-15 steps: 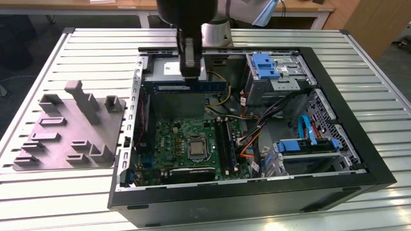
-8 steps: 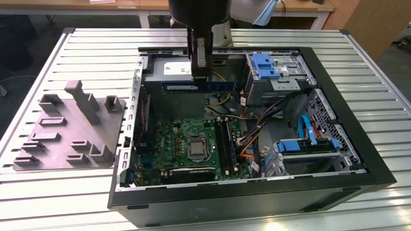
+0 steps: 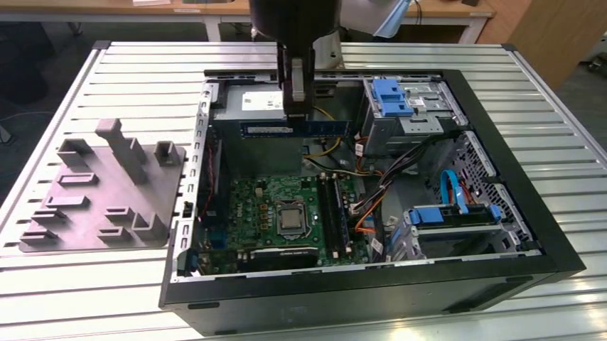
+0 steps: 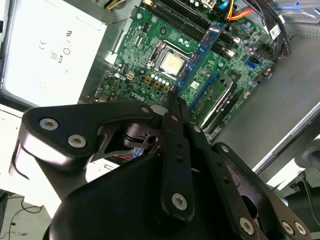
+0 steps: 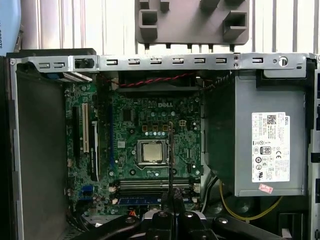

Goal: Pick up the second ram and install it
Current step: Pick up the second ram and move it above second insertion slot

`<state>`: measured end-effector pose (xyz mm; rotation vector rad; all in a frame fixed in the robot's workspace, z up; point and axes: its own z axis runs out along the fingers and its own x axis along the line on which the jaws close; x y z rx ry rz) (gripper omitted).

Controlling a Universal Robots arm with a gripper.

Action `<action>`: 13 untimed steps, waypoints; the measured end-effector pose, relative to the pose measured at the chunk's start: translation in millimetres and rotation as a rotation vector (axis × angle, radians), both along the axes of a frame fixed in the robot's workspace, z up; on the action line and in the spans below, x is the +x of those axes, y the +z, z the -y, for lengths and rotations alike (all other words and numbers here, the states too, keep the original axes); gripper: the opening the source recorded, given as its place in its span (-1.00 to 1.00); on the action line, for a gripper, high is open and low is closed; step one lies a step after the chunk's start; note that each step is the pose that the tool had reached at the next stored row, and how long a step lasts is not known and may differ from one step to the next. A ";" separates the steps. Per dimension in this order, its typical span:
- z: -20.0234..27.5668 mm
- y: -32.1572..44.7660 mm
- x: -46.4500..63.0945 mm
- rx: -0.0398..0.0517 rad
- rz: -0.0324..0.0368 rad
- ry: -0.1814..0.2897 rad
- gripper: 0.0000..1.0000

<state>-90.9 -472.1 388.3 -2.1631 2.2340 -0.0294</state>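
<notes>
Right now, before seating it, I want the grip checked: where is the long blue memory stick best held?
Take the long, thin blue memory stick at the middle of its upper long edge, from above, squeezing its two flat faces. It hangs level over the open black computer case, and the claw is shut on it that way, leaving its lower edge free.

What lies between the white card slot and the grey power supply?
The processor, in the first wrist view; the memory stick hangs before it.

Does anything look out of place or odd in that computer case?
Nothing looks damaged or askew. The second ram is not yet seated: it hangs in the gripper above the motherboard.
</notes>
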 end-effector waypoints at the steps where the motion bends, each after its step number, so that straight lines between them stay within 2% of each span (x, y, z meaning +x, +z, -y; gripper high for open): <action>1: 0.5 -1.1 0.0 0.0000 -0.0001 0.000 -0.77; 13: 6.4 -13.1 7.0 0.0004 -0.0001 0.000 -0.77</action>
